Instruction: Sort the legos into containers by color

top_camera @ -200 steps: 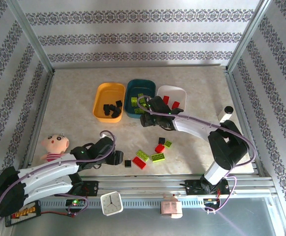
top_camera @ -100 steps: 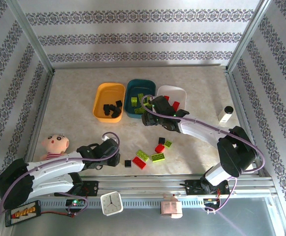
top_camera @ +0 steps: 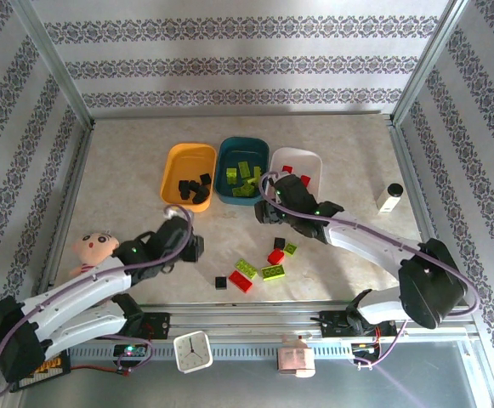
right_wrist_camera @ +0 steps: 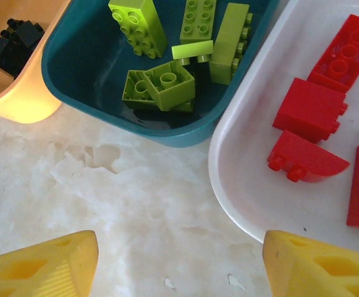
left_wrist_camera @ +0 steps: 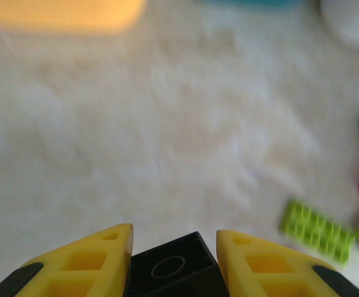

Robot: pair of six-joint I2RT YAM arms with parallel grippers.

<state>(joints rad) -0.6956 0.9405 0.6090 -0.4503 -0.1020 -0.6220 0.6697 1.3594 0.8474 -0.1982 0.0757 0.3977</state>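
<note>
Teal tray [right_wrist_camera: 80,62] holds lime bricks [right_wrist_camera: 167,83]; white tray [right_wrist_camera: 247,179] at 3 o'clock, red bricks [right_wrist_camera: 312,111]. Left gripper [left_wrist_camera: 173,232] clamps black brick [left_wrist_camera: 173,269]; right gripper [right_wrist_camera: 179,238] wide.

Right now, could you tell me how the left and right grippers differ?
The left gripper is shut on a black brick; the right gripper is open and empty. The left gripper is over bare table; the right gripper is at the near edges of the teal tray and white tray. Both have yellow fingers.

left arm [top_camera: 85,293]: stretched forward, wrist low | left end effector [left_wrist_camera: 174,238]: 2 yellow fingers clamped on a small black studded plastic brick [left_wrist_camera: 173,269] | right arm [top_camera: 357,238]: reaching forward-left | right end effector [right_wrist_camera: 179,247]: fingers wide apart, holding nothing
</note>
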